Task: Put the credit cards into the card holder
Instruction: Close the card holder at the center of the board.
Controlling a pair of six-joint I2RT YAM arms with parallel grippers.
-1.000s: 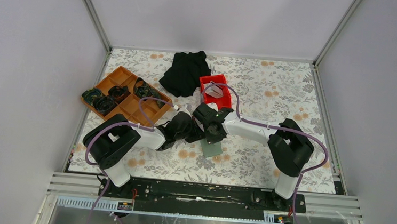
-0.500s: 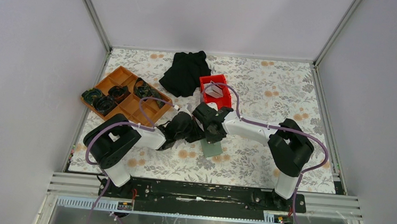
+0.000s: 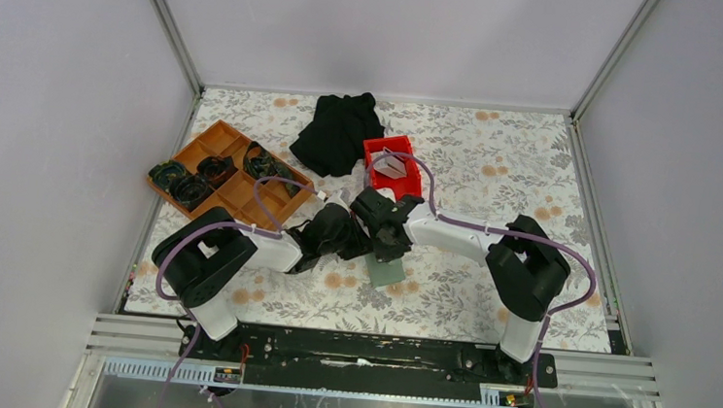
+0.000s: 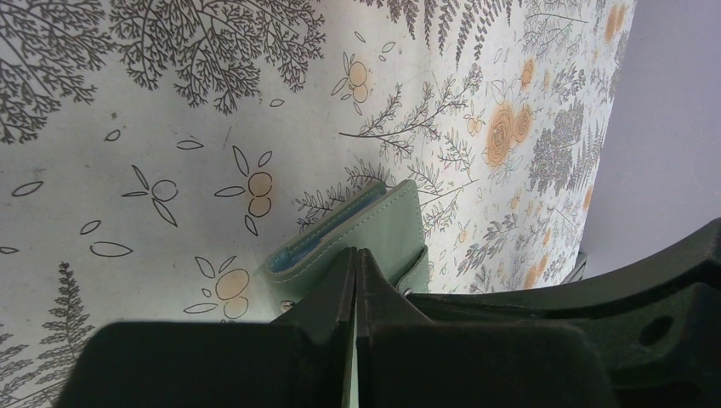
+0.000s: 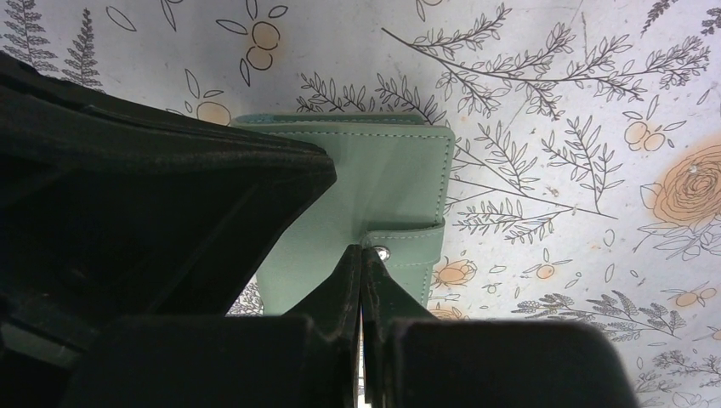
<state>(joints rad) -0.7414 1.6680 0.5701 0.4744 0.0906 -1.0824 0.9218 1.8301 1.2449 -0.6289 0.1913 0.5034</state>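
Observation:
The grey-green card holder lies folded shut on the flowered table between both arms. In the left wrist view the card holder shows its blue-lined edge. My left gripper is shut, with its tips on the holder's top face. In the right wrist view the card holder shows its strap and its snap. My right gripper is shut, with its tips at the strap end beside the snap. I cannot tell if they pinch the strap. The credit cards lie pale in the red bin.
An orange compartment tray with dark coiled items sits at the left. A black cloth lies at the back, touching the red bin. The two grippers sit close together over the holder.

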